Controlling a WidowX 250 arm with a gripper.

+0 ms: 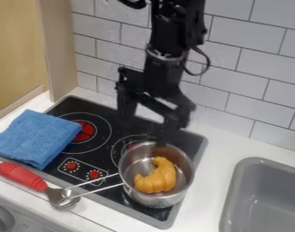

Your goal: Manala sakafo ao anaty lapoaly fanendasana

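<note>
Metal saucepan (154, 201) is sitting below the spread pincer (143, 129), which should be centring over the croissant (158, 179) inside, gripping its middle and lifting straight up.

Croissant (164, 176) in pot (150, 200) on stove (96, 150), between cloth (35, 137) at left and sink (234, 183) at right

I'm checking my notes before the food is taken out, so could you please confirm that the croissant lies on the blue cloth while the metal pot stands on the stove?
Not quite: the camera view shows the croissant inside the metal pot, not on the blue cloth. The metal pot does stand on the stove.
</note>
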